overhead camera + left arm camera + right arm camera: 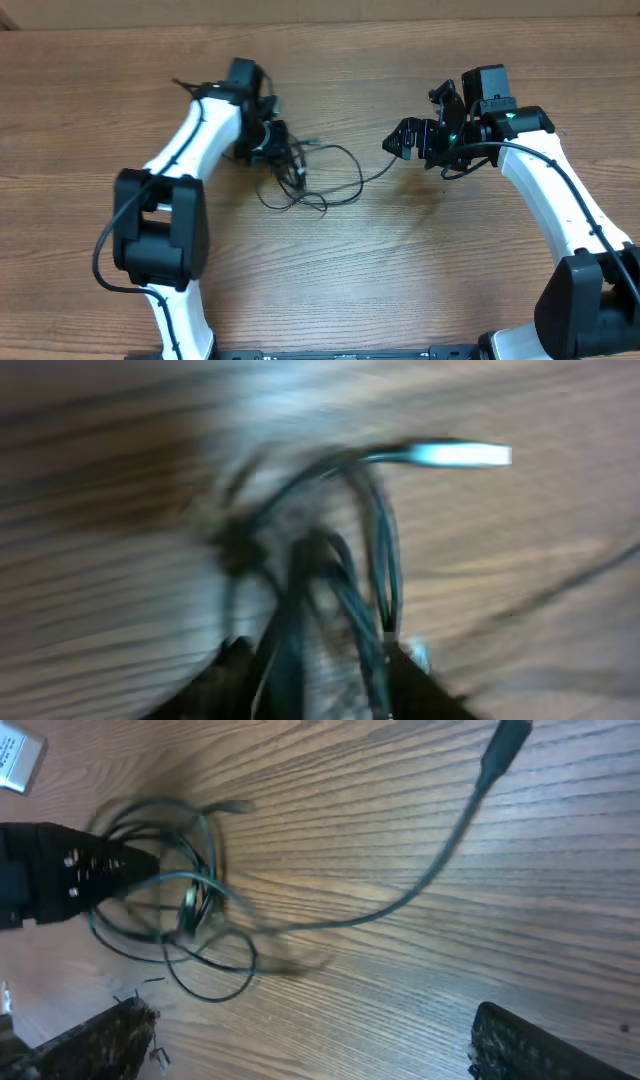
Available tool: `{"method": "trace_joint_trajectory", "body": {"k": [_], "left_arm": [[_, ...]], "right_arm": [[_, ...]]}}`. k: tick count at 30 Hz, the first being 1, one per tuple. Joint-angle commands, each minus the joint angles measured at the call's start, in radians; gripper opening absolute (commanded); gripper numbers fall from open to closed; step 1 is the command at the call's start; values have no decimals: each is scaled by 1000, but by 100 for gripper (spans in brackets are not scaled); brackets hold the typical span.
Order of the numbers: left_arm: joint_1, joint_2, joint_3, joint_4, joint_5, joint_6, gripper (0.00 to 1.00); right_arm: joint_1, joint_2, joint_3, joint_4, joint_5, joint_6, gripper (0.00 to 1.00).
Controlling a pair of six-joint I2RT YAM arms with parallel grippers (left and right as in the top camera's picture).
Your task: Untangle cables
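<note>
From overhead, the wooden counter [330, 290] runs bare and wide in front of me, between my two arms, all the way to the near edge where my bases sit. The far edge shows as a straight line along the top of that view. There is open wood beyond both wrists, less behind my left one, which sits nearer that edge. The gap between my two wrists is crossed only by one thin cord.

The cables [298, 176] lie left of centre, in a loose black tangle. Several thin loops overlap there, with a tighter clump at the upper left, right against my left fingers [270, 138]. One long strand [420, 890] leaves the tangle and curves across the wood toward my right side, ending in a dark plug [505, 740]. A pale, shiny plug [460, 455] sticks out sideways at the top of the bundle in my left wrist view.

That left view is badly blurred. Cords rise up from between my left fingers, but I cannot tell whether those fingers are clamped on them or merely around them.

My right fingers [408, 142] are spread wide apart and hold nothing, and they hover near the end of the long strand.
</note>
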Motion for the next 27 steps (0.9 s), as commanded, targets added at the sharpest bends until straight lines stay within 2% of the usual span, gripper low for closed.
{"method": "trace_joint_trajectory", "body": {"k": [1,4,8,10,13,15,21,24,26,27], "left_arm": [[87,-5,19,-15,2,-32,59],[148,-5,26,-22,52,-65,63],[177,-5,25,-48,159,-26,57],[171,-5,24,-59,167,5,56],[141,-4,14,-59,153,6,61],[117,-3,8,-56,114,5,62],[63,19,2,-76,-154,-93,58],[49,45,1,-76,-224,-107,58],[44,75,1,-73,-229,-106,52],[42,91,1,-72,-229,-106,41]], "right_arm": [[-2,-36,21,18,15,-5,100],[-1,-36,21,40,14,-5,100],[-1,-36,21,55,14,-1,100],[-1,-36,21,66,14,-1,100],[-1,-36,21,77,14,-1,100],[-1,-36,21,76,14,-1,100],[-1,-36,21,66,14,-1,100],[-1,-36,21,58,14,-1,100],[-1,-36,21,57,14,-1,100],[-1,-36,21,56,14,-1,100]]}}
